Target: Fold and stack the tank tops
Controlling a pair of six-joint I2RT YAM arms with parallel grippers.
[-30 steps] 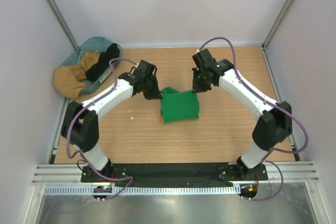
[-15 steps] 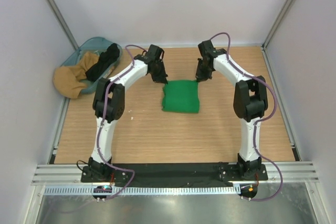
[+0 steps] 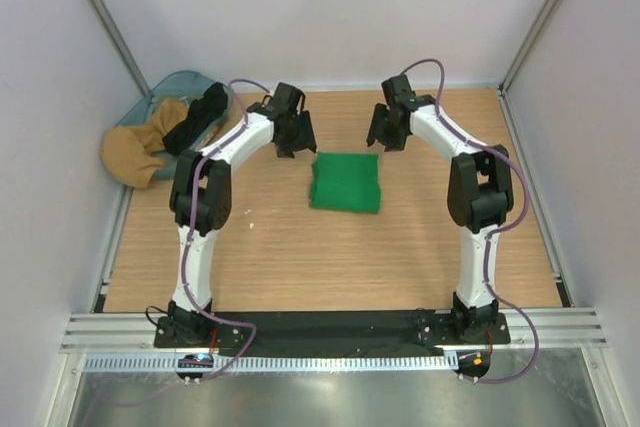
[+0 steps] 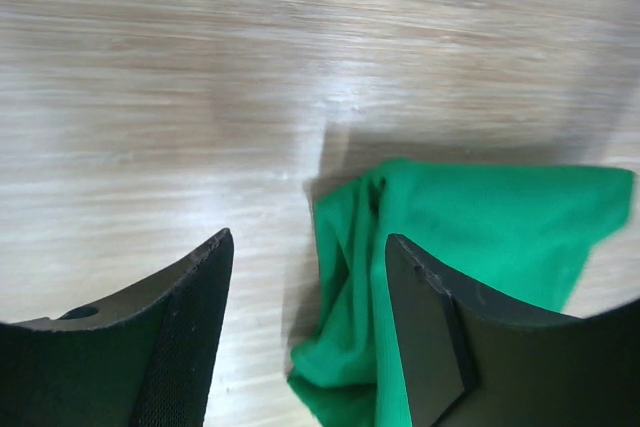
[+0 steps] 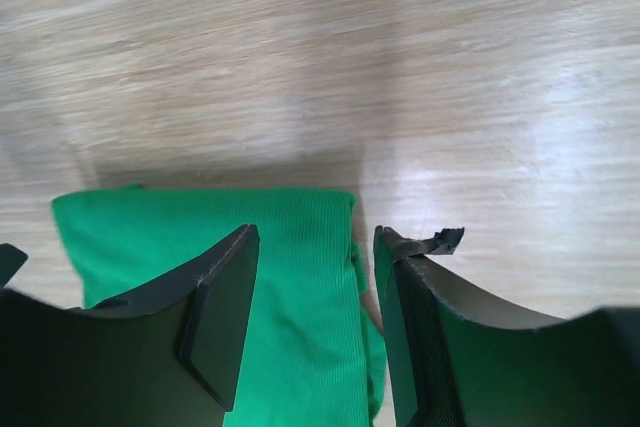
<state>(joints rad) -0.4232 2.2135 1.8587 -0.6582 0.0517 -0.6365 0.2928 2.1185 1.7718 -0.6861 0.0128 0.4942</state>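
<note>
1. My left gripper (image 3: 291, 142) and right gripper (image 3: 385, 135) gape empty beside the far corners of the green tank top (image 3: 345, 183), which lies folded mid-tabletop.
2. The fold seems done. Next I fetch the black tank top (image 3: 196, 117) from the basket (image 3: 178, 77) at the far-left corner.

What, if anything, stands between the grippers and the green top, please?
Nothing visible. The left gripper and right gripper hang open just above the far corners of the folded green top, and each wrist view shows its fabric directly below with nothing in between.
</note>
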